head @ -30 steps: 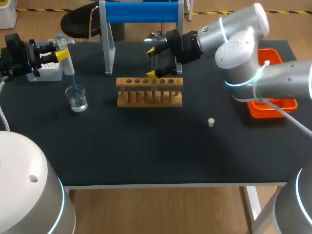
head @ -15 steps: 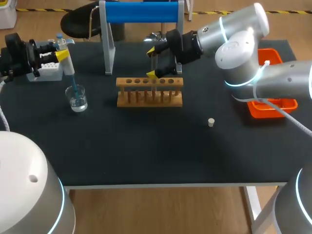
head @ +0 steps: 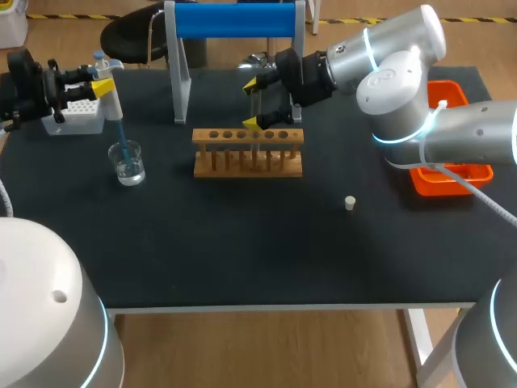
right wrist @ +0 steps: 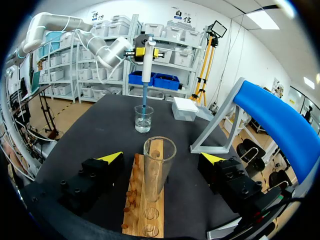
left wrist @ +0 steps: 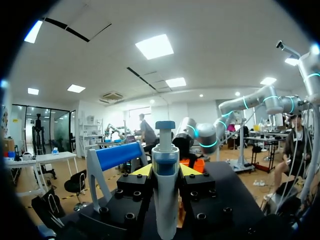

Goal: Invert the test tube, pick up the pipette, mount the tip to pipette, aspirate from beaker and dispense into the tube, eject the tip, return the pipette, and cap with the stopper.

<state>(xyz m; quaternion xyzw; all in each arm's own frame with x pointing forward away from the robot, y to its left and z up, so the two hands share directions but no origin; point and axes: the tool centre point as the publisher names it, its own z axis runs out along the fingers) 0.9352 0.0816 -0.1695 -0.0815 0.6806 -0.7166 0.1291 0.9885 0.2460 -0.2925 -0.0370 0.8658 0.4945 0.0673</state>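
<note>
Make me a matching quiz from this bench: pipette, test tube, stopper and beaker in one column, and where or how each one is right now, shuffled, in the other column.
Column one:
1 pipette
2 test tube
3 stopper
4 beaker

Column two:
A lying loose on the table
B gripped in the left pincer
C holding clear liquid, with the blue tip dipped in
D standing upright in the wooden rack

Pairs: 1-B, 2-D, 3-A, 4-C
</note>
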